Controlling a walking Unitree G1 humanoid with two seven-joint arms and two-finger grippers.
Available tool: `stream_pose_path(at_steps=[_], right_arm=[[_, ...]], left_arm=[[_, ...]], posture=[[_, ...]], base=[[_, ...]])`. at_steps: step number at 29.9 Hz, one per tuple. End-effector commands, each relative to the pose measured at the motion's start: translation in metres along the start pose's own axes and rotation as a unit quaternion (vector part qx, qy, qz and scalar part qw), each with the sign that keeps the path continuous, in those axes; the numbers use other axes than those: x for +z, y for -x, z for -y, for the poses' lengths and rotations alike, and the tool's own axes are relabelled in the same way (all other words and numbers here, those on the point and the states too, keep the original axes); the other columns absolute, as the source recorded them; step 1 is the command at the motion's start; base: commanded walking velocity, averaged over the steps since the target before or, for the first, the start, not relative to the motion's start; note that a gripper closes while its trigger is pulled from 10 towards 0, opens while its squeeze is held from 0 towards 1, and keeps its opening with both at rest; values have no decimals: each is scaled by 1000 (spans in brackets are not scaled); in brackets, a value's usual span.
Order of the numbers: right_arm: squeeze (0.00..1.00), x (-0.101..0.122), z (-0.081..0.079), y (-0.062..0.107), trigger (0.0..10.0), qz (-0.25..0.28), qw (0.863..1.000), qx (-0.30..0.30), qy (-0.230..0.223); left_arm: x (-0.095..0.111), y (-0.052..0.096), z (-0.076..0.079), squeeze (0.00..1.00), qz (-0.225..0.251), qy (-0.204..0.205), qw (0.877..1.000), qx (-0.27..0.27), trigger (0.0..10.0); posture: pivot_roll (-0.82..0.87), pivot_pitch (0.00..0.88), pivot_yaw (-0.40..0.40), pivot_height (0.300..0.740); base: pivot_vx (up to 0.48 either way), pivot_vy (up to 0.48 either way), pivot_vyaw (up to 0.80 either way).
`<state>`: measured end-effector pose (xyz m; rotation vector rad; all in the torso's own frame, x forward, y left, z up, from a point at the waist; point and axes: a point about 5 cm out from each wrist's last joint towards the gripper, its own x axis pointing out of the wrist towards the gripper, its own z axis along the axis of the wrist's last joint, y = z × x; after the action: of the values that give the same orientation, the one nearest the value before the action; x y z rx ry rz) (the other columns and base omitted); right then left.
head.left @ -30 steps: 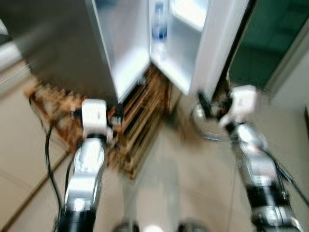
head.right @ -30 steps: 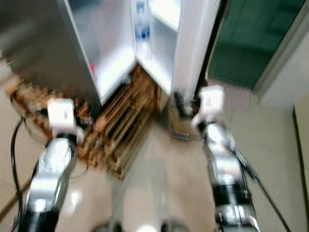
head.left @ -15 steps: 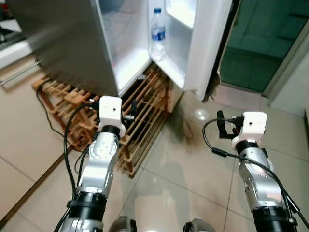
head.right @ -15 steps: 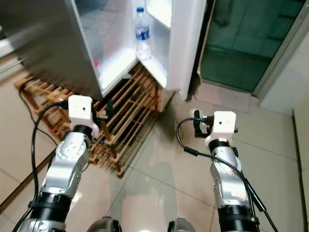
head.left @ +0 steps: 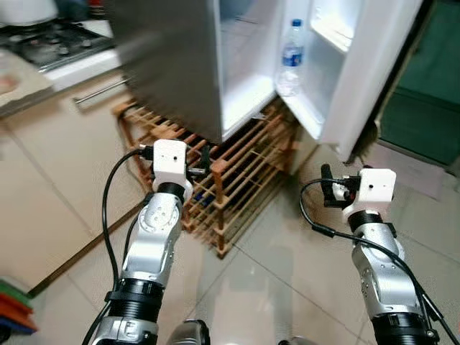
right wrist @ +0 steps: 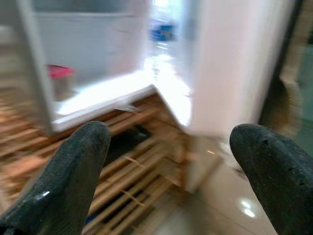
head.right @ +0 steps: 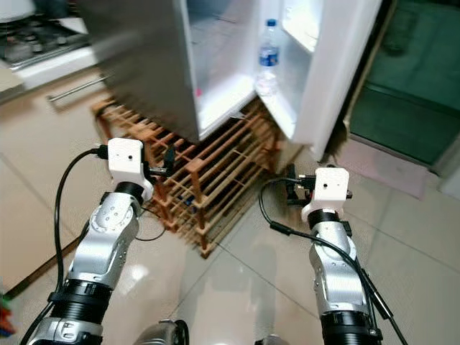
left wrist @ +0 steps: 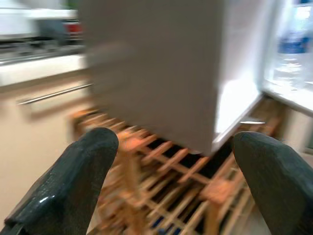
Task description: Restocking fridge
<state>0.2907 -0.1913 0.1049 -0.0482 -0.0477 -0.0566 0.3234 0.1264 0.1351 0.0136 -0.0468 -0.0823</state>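
Left eye view | fridge (head.left: 180,65) stands open on a wooden rack (head.left: 237,180) | water bottle (head.left: 289,57) upright in the fridge's door shelf | left gripper (left wrist: 171,186) spread, empty, before the fridge | right gripper (right wrist: 171,181) spread, empty, near the fridge door (head.left: 359,72)

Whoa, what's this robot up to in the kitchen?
It is standing in front of an open fridge that sits on a wooden rack. A water bottle stands in the door shelf. Both arms are raised toward the fridge, the left end effector and the right end effector open and holding nothing. Nothing is being loaded at this moment.
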Motion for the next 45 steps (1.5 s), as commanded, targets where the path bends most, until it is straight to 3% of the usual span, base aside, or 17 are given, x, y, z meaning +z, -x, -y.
stream_pose_path(at_steps=[1,9,15,16,19,23,29,35,40,45], right_arm=[[0,3,0,2,10000,11,1000,-5,-4],[0,4,1,2,10000,28,1000,-3,-9],[0,3,4,2,10000,22,1000,-9,11],[0,1,7,7,10000,19,1000,-17,14],[0,-4,11,18,10000,24,999,-35,18],[0,-4,3,26,10000,37,999,-17,28],[0,4,-10,21,10000,58,998,19,25],[0,11,-5,13,10000,69,997,19,21],[0,11,-3,13,10000,69,997,19,17],[0,6,-5,14,10000,59,998,21,11]], left_arm=[[1,0,4,0,0,0,1000,-6,10000],[-1,-4,0,0,-10,-3,1000,5,10000],[-5,-7,-1,0,-25,-21,999,7,10000],[-5,-7,-1,0,-21,-34,999,2,10000],[-1,-4,0,0,1,-12,1000,-16,10000],[1,0,1,0,13,2,1000,-22,10000],[5,-1,4,0,23,1,1000,-16,10000],[5,-2,0,0,23,-1,1000,-8,10000],[3,-5,1,0,15,-13,1000,-14,10000],[3,-9,-6,0,12,-11,1000,-1,10000]], posture=[[-41,47,49,740],[-40,39,49,740],[-39,32,48,740],[-39,30,48,740],[-39,28,48,740],[-42,24,53,740],[-39,18,53,740],[-34,20,50,740],[-40,23,53,740],[-45,24,56,740]], base=[[240,-412,431],[248,-407,430],[139,-349,0],[0,0,0],[0,0,0],[349,0,0],[438,0,0],[444,0,0],[463,0,0],[423,0,0]])
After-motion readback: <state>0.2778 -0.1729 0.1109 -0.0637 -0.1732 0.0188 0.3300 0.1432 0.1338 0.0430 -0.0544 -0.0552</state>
